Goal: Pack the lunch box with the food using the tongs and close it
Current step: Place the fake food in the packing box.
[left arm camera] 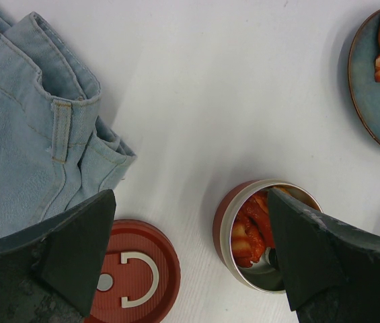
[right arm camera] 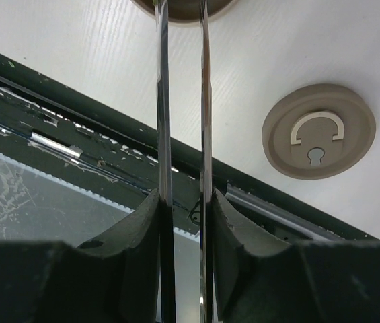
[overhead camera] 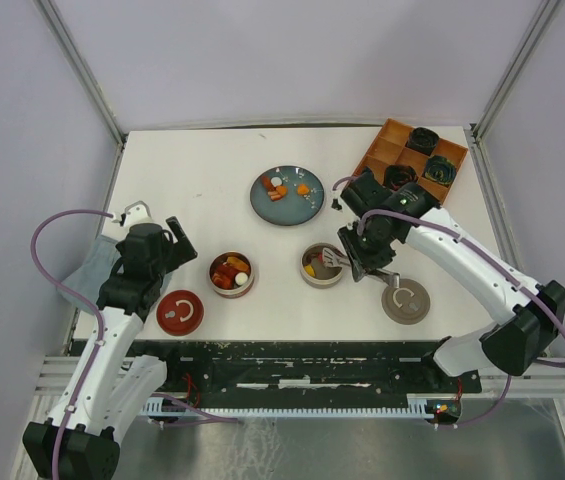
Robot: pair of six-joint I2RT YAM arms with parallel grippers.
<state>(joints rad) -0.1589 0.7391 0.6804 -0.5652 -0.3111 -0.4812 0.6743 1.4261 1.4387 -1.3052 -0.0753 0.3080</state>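
The tongs sit squeezed between the pads of our right end effector, their two thin arms close together. Their tips point into the grey tin, where a few bits of food lie; we cannot tell if a piece is between the tips. We think this is the dropping-off step. More food lies on the blue plate, so next we should lift the tongs, move to the plate and pinch softly so nothing slips. The red tin looks fuller. Our left end effector hangs wide open to the left of it, near the red lid. The grey lid lies on the bench, off its tin.
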